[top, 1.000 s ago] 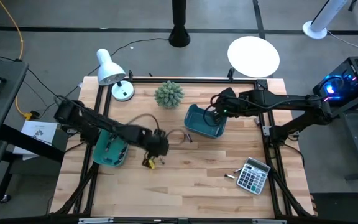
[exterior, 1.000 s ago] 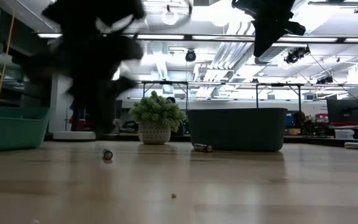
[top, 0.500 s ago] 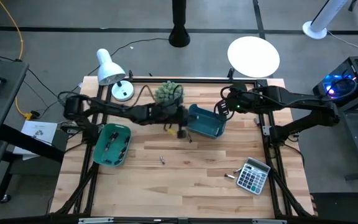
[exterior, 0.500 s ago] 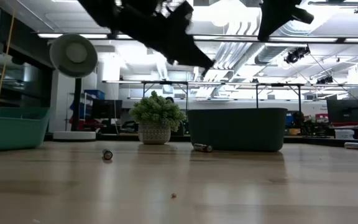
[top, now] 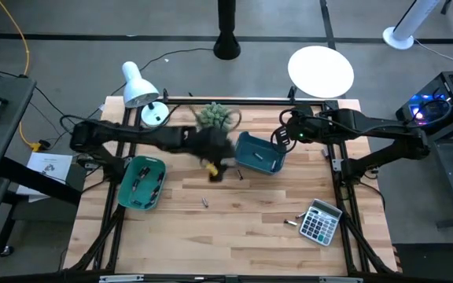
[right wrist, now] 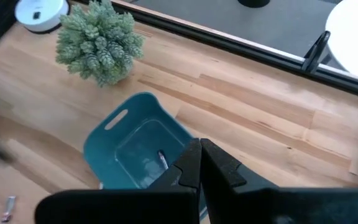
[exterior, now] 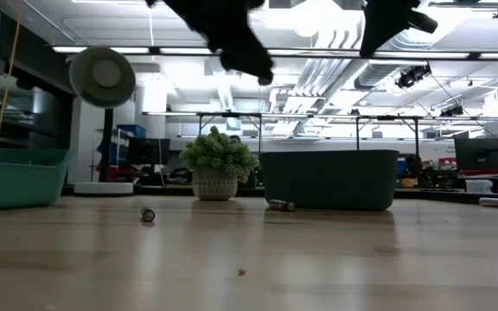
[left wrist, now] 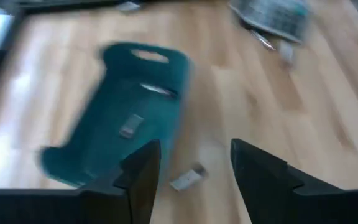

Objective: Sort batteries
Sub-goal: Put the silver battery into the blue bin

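My left gripper [left wrist: 194,148] hangs open and empty, high above the table by the left side of the blue tray [top: 259,154]. The tray [left wrist: 129,134] holds two batteries [left wrist: 156,91]. One battery [left wrist: 188,178] lies on the wood beside the tray, also seen in the low view [exterior: 282,205]. Another battery [top: 204,202] lies at mid-table. The green tray [top: 141,182] at the left holds several batteries. My right gripper [right wrist: 199,148] is shut, raised over the blue tray's far right side [right wrist: 142,140].
A grey calculator [top: 321,222] sits near the front right with two batteries [top: 292,220] beside it. A potted plant [top: 213,118] and a white desk lamp [top: 138,85] stand along the far edge. Bare wood lies across the near half of the table.
My left gripper has risen from mid-table near the green tray and swung toward the far right, up to the blue tray's left side. It has then drifted slightly back toward the near edge. The battery at mid-table has stayed where it was.
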You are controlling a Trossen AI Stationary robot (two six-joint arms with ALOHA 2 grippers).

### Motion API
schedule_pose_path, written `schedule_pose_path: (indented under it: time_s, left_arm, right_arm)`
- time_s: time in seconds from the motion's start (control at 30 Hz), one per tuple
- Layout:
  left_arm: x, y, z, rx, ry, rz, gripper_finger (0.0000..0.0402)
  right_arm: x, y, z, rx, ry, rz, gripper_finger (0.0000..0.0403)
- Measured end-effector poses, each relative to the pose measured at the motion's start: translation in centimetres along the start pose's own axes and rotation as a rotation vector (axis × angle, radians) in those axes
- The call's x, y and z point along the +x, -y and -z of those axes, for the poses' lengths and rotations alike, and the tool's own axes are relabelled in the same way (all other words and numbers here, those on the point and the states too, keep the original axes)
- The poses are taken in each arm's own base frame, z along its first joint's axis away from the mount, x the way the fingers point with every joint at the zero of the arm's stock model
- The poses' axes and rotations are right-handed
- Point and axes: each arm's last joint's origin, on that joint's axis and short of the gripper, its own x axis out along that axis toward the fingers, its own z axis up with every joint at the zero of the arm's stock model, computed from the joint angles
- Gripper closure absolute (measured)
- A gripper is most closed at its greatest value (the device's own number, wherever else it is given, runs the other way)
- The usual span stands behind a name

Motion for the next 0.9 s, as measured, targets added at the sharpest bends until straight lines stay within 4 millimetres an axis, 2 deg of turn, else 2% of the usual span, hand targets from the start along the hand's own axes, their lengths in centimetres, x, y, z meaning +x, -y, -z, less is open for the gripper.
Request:
schedule_pose_path:
  time_s: [0.13, 0.27, 0.33, 0.43, 0.57, 0.8, 0.9]
  left_arm:
    - [-1.3, 3.4, 3.4, 0.154, -0.15, 0.091, 0.0212]
    - [-0.2, 6.6, 7.6, 0.393, -0.251, 0.177, 0.0211]
    - [0.5, 8.1, 8.9, 0.503, -0.268, 0.221, 0.0211]
    - [1.4, 9.5, 10.0, 0.576, -0.304, 0.269, 0.0211]
    - [2.9, 10.3, 11.1, 0.587, -0.357, 0.295, 0.0211]
    - [6.0, 10.6, 13.1, 0.525, -0.446, 0.301, 0.0211]
    - [6.7, 10.7, 13.4, 0.504, -0.452, 0.308, 0.023]
  right_arm:
    - [0.3, 0.1, 0.2, -0.014, 0.004, 0.02, 0.0403]
    - [0.5, 0.1, 0.4, -0.014, 0.003, 0.029, 0.0403]
    - [0.6, 0.1, 0.4, -0.01, 0.004, 0.029, 0.0403]
    - [0.6, 0.1, 0.4, -0.008, 0.002, 0.028, 0.0403]
    - [0.6, 0.1, 0.4, -0.007, 0.0, 0.027, 0.0403]
    - [0.6, 0.0, 0.4, 0.016, -0.003, 0.019, 0.0403]
    - [0.6, 0.0, 0.4, 0.016, -0.006, 0.016, 0.0403]
